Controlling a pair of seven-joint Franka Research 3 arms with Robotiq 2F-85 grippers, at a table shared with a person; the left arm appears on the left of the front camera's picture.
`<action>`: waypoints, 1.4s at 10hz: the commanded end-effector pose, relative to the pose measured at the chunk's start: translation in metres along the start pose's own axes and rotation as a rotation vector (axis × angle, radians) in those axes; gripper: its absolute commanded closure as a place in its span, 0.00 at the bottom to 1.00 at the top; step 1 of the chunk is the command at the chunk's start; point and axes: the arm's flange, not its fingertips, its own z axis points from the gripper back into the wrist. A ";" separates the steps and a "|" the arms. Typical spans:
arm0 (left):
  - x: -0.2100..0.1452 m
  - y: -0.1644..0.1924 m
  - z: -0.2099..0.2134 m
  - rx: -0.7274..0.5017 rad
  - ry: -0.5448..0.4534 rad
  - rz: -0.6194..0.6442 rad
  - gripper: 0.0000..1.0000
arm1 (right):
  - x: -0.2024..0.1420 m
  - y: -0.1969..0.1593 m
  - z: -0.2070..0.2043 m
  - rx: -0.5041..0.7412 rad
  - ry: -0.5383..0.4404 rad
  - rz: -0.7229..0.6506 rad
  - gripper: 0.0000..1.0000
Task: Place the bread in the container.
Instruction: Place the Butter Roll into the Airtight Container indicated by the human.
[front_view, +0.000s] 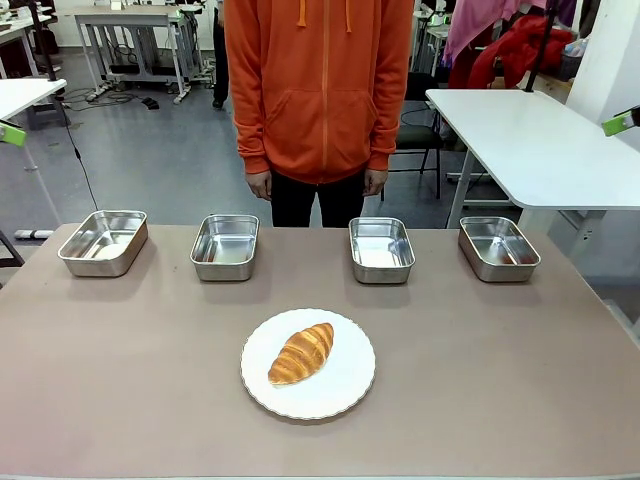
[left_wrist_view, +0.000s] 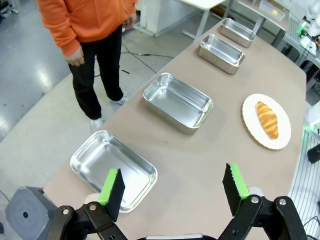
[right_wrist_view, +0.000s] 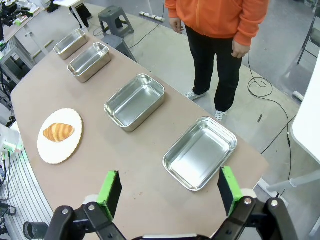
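Golden bread (front_view: 301, 353) lies on a plate (front_view: 345, 388) near four steel pans (front_view: 225, 247), as left gripper (left_wrist_view: 173, 184) and right gripper (right_wrist_view: 169, 187) gape empty.

Golden-brown croissant (front_view: 301, 353), ridged and flaky, lies at a diagonal on the white plate (front_view: 345, 388), near the front middle of the surface. Behind it stand four identical shiny steel pans in a row, all upright and empty: far-left pan (front_view: 103, 240), inner-left pan (front_view: 226, 245), inner-right pan (front_view: 381, 247), far-right pan (front_view: 497, 245).
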 end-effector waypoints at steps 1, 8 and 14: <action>0.001 0.000 0.001 0.000 -0.010 -0.016 0.00 | 0.001 0.000 0.001 0.006 -0.018 0.004 0.00; 0.001 0.000 0.001 0.000 -0.010 -0.016 0.00 | 0.001 0.000 0.001 0.006 -0.018 0.004 0.00; 0.001 0.000 0.001 0.000 -0.010 -0.016 0.00 | 0.001 0.000 0.001 0.006 -0.018 0.004 0.00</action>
